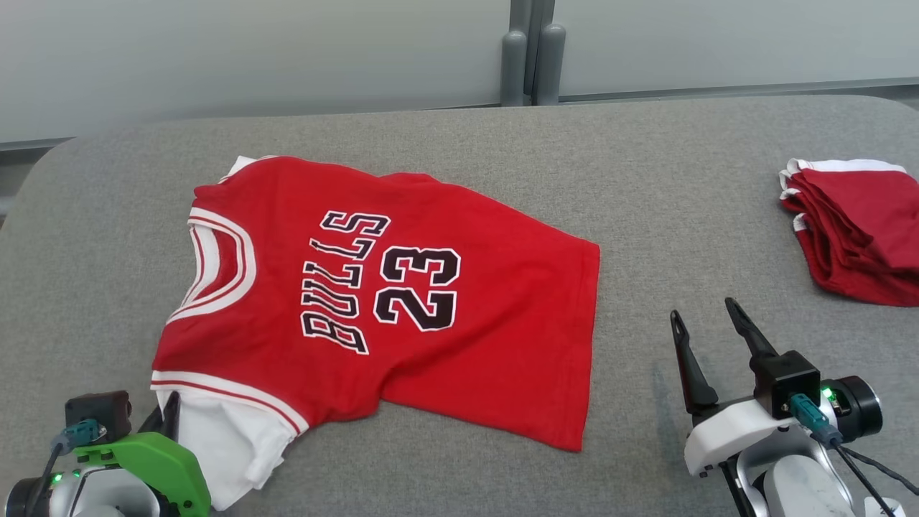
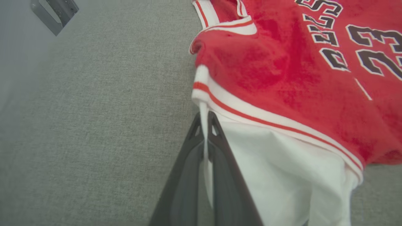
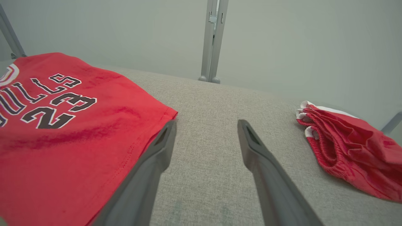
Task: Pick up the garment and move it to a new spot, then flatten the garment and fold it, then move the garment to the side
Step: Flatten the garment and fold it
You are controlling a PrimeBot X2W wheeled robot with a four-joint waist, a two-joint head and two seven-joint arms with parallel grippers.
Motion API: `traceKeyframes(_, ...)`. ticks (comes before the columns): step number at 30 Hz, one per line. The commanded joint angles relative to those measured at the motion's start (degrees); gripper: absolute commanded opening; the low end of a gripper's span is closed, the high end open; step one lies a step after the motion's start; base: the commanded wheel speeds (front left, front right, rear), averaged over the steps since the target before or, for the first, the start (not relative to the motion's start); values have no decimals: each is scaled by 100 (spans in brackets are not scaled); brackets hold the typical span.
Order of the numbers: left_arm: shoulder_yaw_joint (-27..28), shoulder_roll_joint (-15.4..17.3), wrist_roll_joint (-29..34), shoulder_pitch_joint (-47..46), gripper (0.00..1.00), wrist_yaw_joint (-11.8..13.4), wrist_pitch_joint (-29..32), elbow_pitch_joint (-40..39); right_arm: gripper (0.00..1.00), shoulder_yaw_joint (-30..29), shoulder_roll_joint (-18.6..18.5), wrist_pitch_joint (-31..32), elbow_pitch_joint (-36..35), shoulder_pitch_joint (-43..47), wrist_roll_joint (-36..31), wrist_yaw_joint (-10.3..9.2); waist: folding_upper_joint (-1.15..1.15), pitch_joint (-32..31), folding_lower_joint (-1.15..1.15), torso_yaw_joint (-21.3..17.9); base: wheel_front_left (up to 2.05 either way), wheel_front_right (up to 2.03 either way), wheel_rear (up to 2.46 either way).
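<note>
A red jersey [image 1: 402,301] with black "BULLS 23" lettering and a white sleeve lies spread on the grey table, neck to the left. Its white sleeve [image 2: 282,169] trails toward the near left corner. My left gripper [image 2: 204,121] is shut on the edge of that white sleeve, the cloth pinched between both dark fingers. In the head view the left gripper [image 1: 169,416] sits at the lower left against the sleeve. My right gripper [image 1: 707,316] stands open above bare table, to the right of the jersey's hem [image 3: 141,138], holding nothing.
A folded pile of red and white garments [image 1: 858,226] lies at the table's far right edge, also seen as the pile [image 3: 351,150] in the right wrist view. A grey wall with a vertical post [image 1: 531,54] stands behind the table [image 1: 646,179].
</note>
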Motion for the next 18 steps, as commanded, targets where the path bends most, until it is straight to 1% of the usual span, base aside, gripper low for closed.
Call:
traceKeyframes(1,24,49,41,-89,14,13,-35,40,100,25,-18,-12,46,-11,33,-8,30,-9,0,-3,0,0,0)
traceKeyframes(2,22,18,23,-93,21,-1,-53,76,100,55,-17,-12,95,-18,69,-7,30,-14,0,-3,0,0,0)
traceKeyframes(4,19,-20,9,-118,38,-14,-83,130,100,107,-18,-12,188,-47,132,-7,30,-20,0,0,0,0,0)
traceKeyframes(5,29,-31,11,-125,65,3,-113,152,100,152,-17,-5,235,-59,185,-8,30,-23,0,3,0,0,0)
traceKeyframes(6,53,-46,12,-124,100,35,-175,184,100,209,-17,16,280,-70,255,-7,30,-25,0,6,0,0,0)
traceKeyframes(11,180,-108,-24,-17,100,110,-568,224,100,511,-17,161,504,-148,764,-7,30,-27,0,51,0,0,0)
traceKeyframes(15,184,-152,56,23,100,122,-748,78,100,644,-19,197,588,-221,878,-7,30,-42,0,123,0,0,0)
traceKeyframes(18,177,-230,143,94,100,228,-880,-196,100,691,-18,191,630,-269,918,-7,30,-72,0,191,0,0,0)
